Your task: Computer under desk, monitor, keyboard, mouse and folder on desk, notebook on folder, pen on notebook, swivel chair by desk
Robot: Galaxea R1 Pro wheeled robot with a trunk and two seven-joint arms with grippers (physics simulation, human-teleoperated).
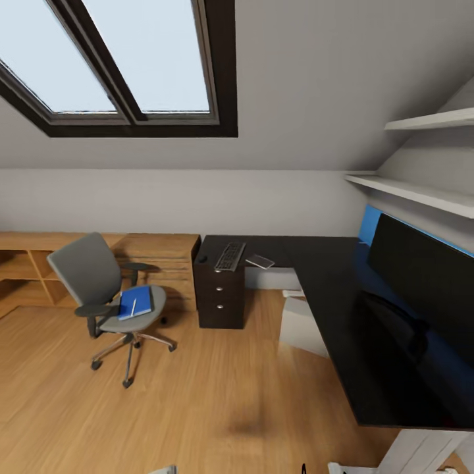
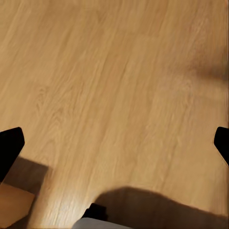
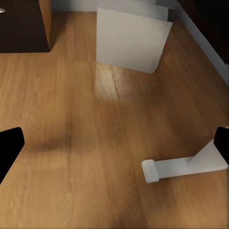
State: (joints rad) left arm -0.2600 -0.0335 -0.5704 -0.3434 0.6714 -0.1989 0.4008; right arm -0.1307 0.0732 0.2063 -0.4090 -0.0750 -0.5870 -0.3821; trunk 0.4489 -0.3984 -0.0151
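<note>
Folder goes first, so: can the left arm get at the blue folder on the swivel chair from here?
Probably not yet: the folder lies on the swivel chair across open floor, while the left gripper hangs open over bare boards.

One swivel chair [image 1: 105, 289] stands left of the single L-shaped desk [image 1: 329, 289], carrying one blue folder [image 1: 135, 303] and one pen [image 1: 133, 307]. On the desk sit one keyboard [image 1: 230, 256] and one monitor [image 1: 421, 276]; under it stands one computer [image 1: 301, 326]. Three drawers [image 1: 220, 289] stack at the desk's left end, and two wall shelves [image 1: 421, 191] hang above it.
</note>
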